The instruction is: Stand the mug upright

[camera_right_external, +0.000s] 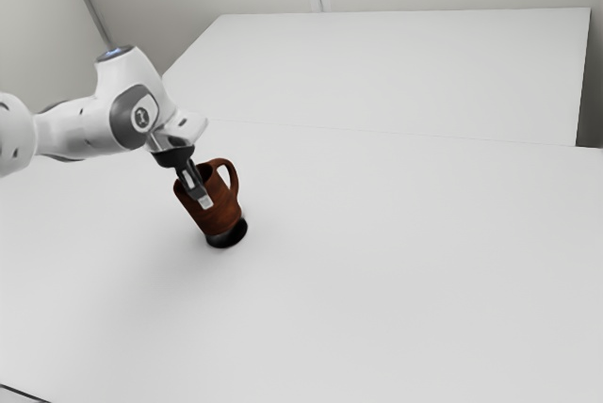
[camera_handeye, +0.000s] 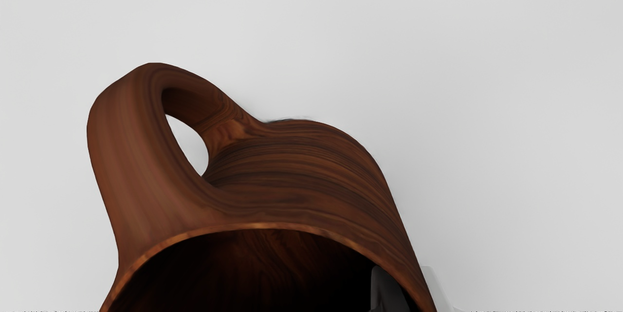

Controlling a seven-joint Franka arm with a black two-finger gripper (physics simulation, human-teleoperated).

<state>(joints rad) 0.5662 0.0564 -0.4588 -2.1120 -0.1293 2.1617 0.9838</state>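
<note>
1. One mug (camera_right_external: pixel 219 211) leans on the table (camera_right_external: pixel 424 271), mouth tipped toward the exterior view's left.
2. Gripper (camera_right_external: pixel 200 195) clamped on its wall, one finger inside.
3. Righting appears in hand; next, level its base, then release.

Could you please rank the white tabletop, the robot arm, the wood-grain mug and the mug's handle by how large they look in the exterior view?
1. White tabletop
2. Robot arm
3. Wood-grain mug
4. Mug's handle
</note>
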